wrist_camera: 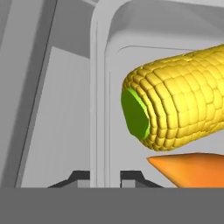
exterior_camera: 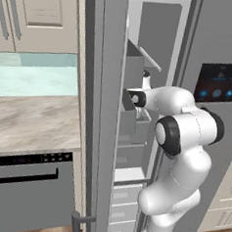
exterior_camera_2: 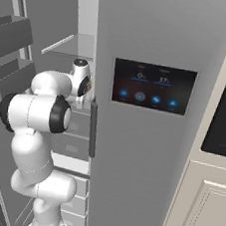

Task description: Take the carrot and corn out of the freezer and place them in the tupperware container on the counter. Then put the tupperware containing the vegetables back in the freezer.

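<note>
While the freezer (exterior_camera: 140, 80) stands with its door swung wide, the white arm reaches from the base into the compartment at mid height, its wrist passing between the door bins and the inner shelves. From the hand view, the gripper (wrist_camera: 105, 177) sits low in the frame, its two dark fingertips (wrist_camera: 78, 177) drawn close together with a thin pale upright edge of the freezer's interior rising between them; the jaws are partly open, and whether they pinch anything cannot be told. Just to the right of the fingertips lies the corn (wrist_camera: 179, 111), a yellow cob with a green end cap turned toward the camera, lying crosswise against a pale grey rounded wall. Directly below it, and touching or nearly touching it, the carrot (wrist_camera: 192, 170) lies with its orange pointed tip aimed toward the gripper. Neither vegetable is held. To the left of the freezer, in the left base view, the marbled worktop (exterior_camera: 29, 121) runs above a dark dishwasher front (exterior_camera: 29, 195).
</note>
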